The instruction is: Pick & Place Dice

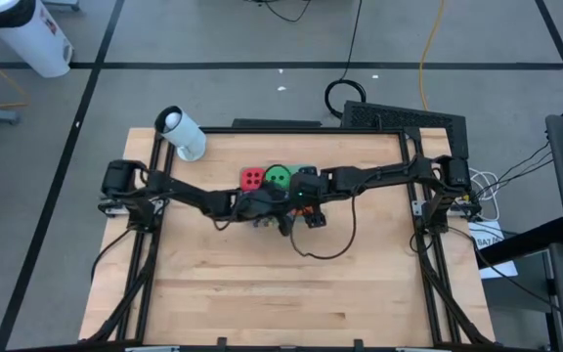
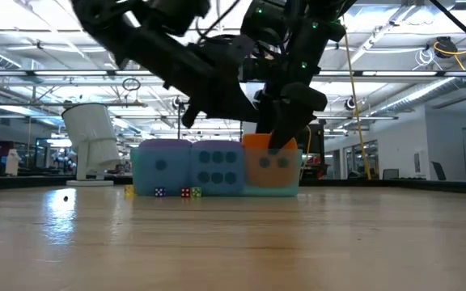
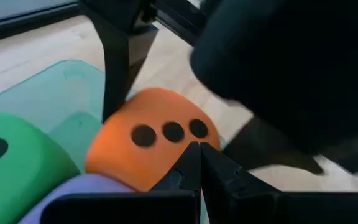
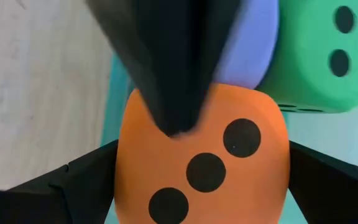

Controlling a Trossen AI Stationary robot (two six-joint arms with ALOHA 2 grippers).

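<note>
a: room on the wooden table [image 1: 281, 284]?

b: plenty on the near half, bare board right out to the black frame rails along both side edges. crowded only at the far middle. white cylinder [image 1: 182, 134] standing tilted on a base at the far left corner, well apart from the rest.

a: arms?

b: both reaching inward from their side posts, low and stretched, meeting over the middle of the far half. crossed closely there, wrists nearly touching. thin black cable [image 1: 325, 246] sagging in a loop onto the board just in front.

a: tray?

b: teal tray [image 3: 55, 81], flat, under and beside the cluster of dice.

a: dice, then?

b: orange die [image 4: 204, 162] on the tray, three pips up. green die [image 1: 279, 175] just beside it, red die [image 1: 252, 178] touching the green on its left. two purple-blue dice [image 2: 162, 166] side by side in the low view, next to the orange one.

a: right gripper [image 4: 204, 186]?

b: pointing down over the orange die, fingers spread to its width, one against each side, die between them but not yet gripped.

a: left gripper [image 3: 199, 155]?

b: tilted down from the other side, fingers pressed together, tips at the orange die's upper edge.

a: anything smaller?

b: four tiny dice [image 2: 186, 192] on the board in front of the purple-blue pair.
</note>
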